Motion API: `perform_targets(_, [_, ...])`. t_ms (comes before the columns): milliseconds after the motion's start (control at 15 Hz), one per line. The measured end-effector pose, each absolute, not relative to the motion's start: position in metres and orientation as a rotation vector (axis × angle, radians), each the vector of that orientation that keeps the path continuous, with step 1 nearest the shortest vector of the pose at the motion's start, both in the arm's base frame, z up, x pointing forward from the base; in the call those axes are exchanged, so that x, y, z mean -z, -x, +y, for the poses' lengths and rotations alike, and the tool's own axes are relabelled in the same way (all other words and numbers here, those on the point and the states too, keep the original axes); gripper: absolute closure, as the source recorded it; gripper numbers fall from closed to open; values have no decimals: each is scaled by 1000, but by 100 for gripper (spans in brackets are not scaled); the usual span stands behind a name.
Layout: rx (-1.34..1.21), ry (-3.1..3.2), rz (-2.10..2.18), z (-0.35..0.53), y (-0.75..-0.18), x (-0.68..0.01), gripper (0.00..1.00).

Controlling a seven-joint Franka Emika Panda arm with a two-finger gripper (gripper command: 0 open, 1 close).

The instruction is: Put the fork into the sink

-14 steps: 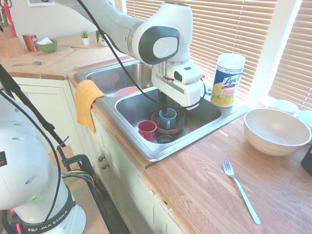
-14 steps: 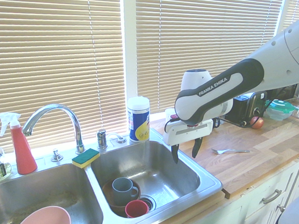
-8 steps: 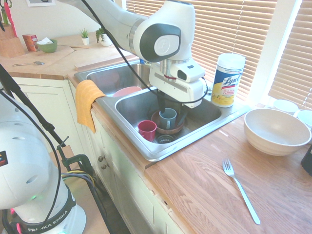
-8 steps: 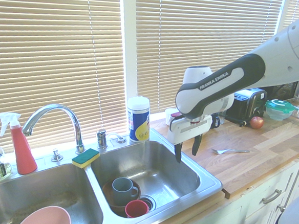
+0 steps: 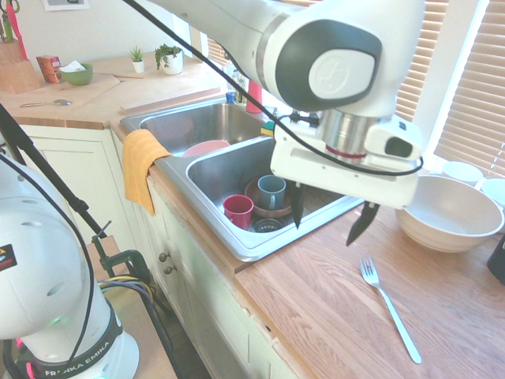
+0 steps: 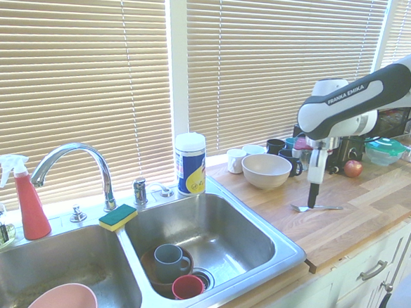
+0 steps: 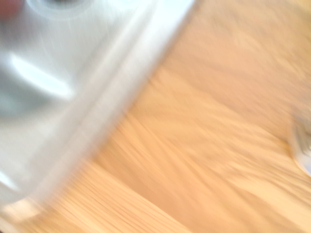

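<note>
My gripper [image 5: 330, 219] hangs with its fingers spread apart and empty, above the wooden counter [image 5: 339, 316] just past the sink's [image 5: 237, 237] rim. The fork [image 5: 389, 307] lies flat on the counter, tines toward the sink, well below my fingertips. A beige bowl [image 5: 447, 212] sits beyond it. The wrist view is blurred.

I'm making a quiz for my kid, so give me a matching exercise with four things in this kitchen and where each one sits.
Things:
1. fork
2. red cup
3. orange cloth
4. cream bowl

Places:
A. draped over the sink's front rim
B. flat on the wooden counter, apart from the open jaws
C. inside the basin, by the drain
D. upright on the counter, beyond the fork

Pairs: 1-B, 2-C, 3-A, 4-D
</note>
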State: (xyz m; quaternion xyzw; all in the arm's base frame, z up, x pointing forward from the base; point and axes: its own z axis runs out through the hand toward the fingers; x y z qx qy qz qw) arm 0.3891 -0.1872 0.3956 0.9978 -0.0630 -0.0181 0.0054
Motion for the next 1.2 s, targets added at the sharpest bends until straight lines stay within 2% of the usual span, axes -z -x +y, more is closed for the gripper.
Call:
perform_targets(467, [-86,-3050,313,-240,-415,-333,0])
perform_targets(533, [-75,-3048,316,-243,-418,-328,100])
perform_targets(1200, [-31,-3073,270,-250,-431,-322,100])
